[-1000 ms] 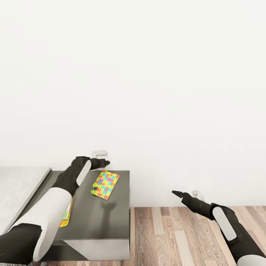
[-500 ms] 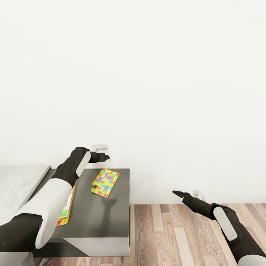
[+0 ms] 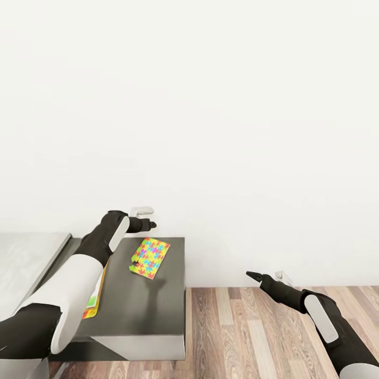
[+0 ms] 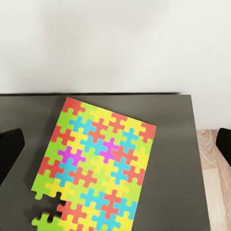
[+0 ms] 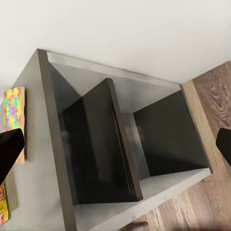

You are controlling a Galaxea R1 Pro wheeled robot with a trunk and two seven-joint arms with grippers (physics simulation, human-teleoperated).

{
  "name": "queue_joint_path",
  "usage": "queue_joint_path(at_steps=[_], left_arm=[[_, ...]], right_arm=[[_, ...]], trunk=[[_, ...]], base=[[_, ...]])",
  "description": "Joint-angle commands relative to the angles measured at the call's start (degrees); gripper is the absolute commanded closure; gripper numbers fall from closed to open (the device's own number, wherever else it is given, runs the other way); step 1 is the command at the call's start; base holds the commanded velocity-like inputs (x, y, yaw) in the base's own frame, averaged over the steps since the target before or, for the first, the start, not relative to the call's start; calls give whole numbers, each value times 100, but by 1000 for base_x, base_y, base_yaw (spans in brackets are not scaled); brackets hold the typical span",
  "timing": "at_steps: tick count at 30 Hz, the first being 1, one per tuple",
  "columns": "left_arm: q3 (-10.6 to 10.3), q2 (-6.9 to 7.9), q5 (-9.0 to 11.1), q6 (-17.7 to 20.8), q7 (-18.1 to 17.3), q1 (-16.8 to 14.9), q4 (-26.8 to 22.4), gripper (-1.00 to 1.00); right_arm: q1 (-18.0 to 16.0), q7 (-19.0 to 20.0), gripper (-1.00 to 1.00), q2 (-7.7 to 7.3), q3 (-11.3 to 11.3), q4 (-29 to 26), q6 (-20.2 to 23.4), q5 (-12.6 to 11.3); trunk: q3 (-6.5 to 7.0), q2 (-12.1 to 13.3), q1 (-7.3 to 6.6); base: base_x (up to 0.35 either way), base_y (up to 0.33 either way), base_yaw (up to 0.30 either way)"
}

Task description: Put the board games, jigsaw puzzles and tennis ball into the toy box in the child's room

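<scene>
On smooth dark table (image 3: 158, 310), flat jigsaw puzzle (image 3: 150, 257)

Both arms (image 3: 79, 284) are clad in white shells with black joints; small white panels are set on black forearms (image 3: 295, 296).

- Bright, even light throughout; the white wall (image 3: 210, 105) is nearly blown out, with no texture and only a faint greying low down.
- On the dark table (image 3: 147, 310) top a soft shadow of the left arm (image 3: 79, 279) falls near the jigsaw puzzle (image 3: 150, 257), so the light comes from above.
- In the right wrist view, the compartments (image 5: 120, 154) below the table go deep black inside.
- Renders are sharp, without blur or glare; the wrist views are slightly softer.
</scene>
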Motion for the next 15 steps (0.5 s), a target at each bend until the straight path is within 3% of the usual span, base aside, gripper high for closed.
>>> queue_joint_path(at_steps=[1, 15], left_arm=[[-22, 5, 19, 17, 6, -5, -1, -100], [-43, 13, 19, -74, 6, -5, 20, -100]], right_arm=[[-3, 19, -100, 1, -13, -2, 35, 4], [2, 19, -100, -2, -13, -2, 35, 4]], trunk=[[-20, -12, 3], [-139, -12, 3]], base=[[0, 0, 0], [0, 0, 0]])
